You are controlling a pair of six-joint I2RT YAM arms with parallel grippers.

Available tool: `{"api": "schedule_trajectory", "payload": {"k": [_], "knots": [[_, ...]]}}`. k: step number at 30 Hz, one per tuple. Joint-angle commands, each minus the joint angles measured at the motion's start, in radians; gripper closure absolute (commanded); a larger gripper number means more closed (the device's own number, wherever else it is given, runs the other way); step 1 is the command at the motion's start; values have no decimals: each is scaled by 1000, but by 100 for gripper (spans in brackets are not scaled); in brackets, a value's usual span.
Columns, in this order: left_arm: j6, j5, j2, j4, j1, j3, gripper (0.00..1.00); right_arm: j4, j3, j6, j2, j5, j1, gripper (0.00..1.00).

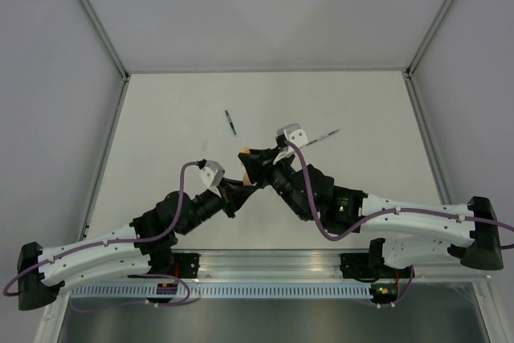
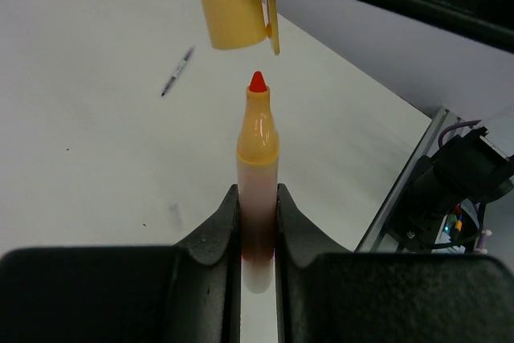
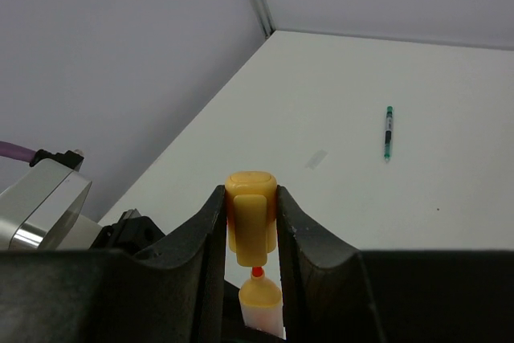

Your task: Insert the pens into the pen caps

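Since the left end effector (image 2: 257,202) is clamped low on the orange pen (image 2: 257,142), the red nib sticks out free toward the orange-yellow cap (image 2: 233,2). Right end effector (image 3: 250,198) pinches that cap by its sides, open mouth facing the nib. Both are held in the air over the middle of the counter (image 1: 161,118), so nothing can roll. Nib is just short of the cap mouth, not inside. In the left wrist view it sits slightly toward the clip side. My read: small lateral trim, then push along the pen axis. Teal-green pen (image 1: 230,122) lies loose toward the far edge, thin grey-white pen (image 1: 321,136) toward the far right corner. Can't make out their caps.
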Motion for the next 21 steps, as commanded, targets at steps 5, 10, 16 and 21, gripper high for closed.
{"api": "schedule_trajectory", "payload": {"k": [5,10,16,21], "knots": [[-30,5,-3,21,-4,46,98,99,25,-69,10,95,42,100],[-32,-11,-1,16,-4,44,98,104,14,-78,10,108,66,100],[-35,-12,-6,15,-4,44,98,104,-5,-88,8,126,86,100],[-37,-17,-13,13,-4,43,98,108,-23,-95,14,147,94,100]]}}
